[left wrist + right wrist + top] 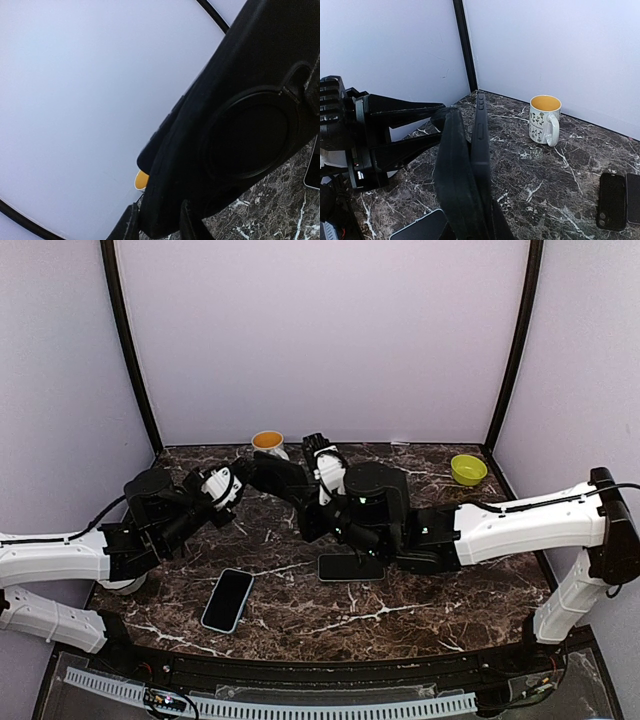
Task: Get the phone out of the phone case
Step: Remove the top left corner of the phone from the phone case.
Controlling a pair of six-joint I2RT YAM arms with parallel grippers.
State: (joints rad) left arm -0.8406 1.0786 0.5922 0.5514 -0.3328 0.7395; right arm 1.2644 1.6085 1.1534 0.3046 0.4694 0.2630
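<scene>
Only my right gripper holds the black phone case (283,478) up above the table's middle. My left gripper (243,477) is partly open at its left end. In the left wrist view the case (240,125) shows its back with a round ring, its lower edge between the fingertips (131,225). My right gripper (322,483) is shut on its right end. In the right wrist view the case (480,135) stands edge-on with its side buttons showing, rising from my right gripper (480,232). I cannot tell whether a phone is inside. A phone (228,600) lies flat at the front left.
A white mug (268,443) with a yellow inside stands at the back and also shows in the right wrist view (544,120). A green bowl (467,469) sits at the back right. A dark flat phone-like item (350,567) lies under my right arm. Two dark slabs (611,200) lie near the mug.
</scene>
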